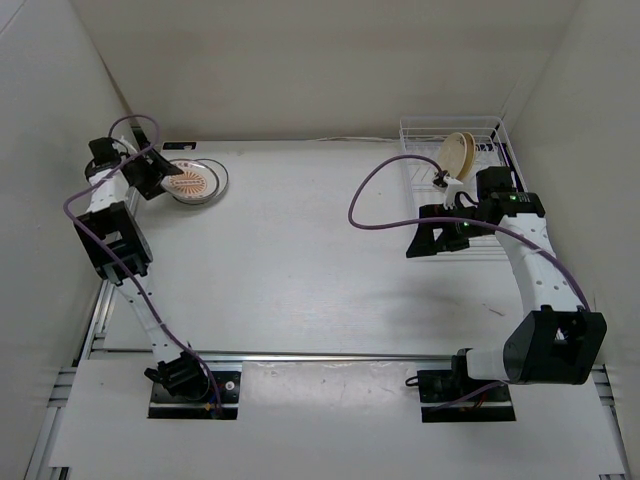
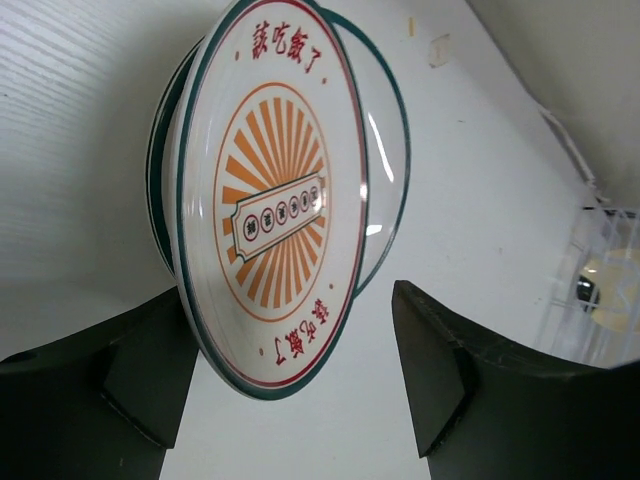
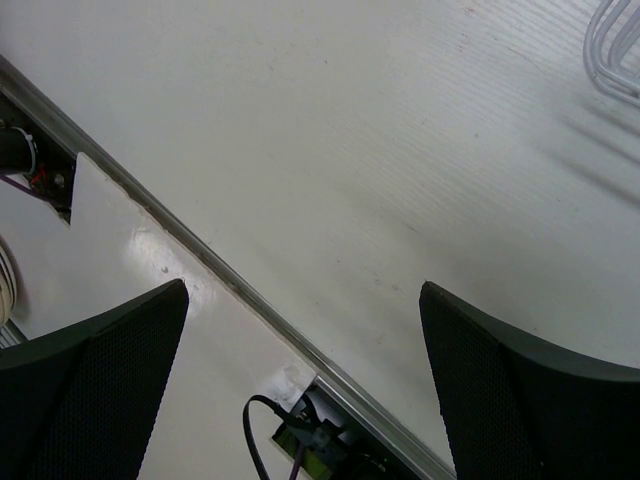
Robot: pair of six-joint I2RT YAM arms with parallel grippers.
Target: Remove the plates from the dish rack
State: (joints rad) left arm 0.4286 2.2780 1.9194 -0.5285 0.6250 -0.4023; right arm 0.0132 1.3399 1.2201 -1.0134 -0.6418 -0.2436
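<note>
A white plate with an orange sunburst pattern [image 1: 194, 181] lies on top of another plate with a dark rim at the table's far left. In the left wrist view the sunburst plate [image 2: 275, 200] covers most of the lower plate [image 2: 388, 150]. My left gripper [image 1: 166, 172] is open at the stack's near edge [image 2: 295, 385], with the sunburst plate's rim close to one finger [image 2: 140, 370]. A tan-yellow plate [image 1: 458, 154] stands upright in the white wire dish rack [image 1: 420, 132] at the far right. My right gripper [image 1: 416, 245] is open and empty above the table [image 3: 300, 390], in front of the rack.
White walls close in the table on the left, back and right. Purple cables run along both arms. The rack's bars [image 3: 612, 40] show at the right wrist view's top corner. A metal rail [image 1: 330, 356] and the arm bases sit at the near edge.
</note>
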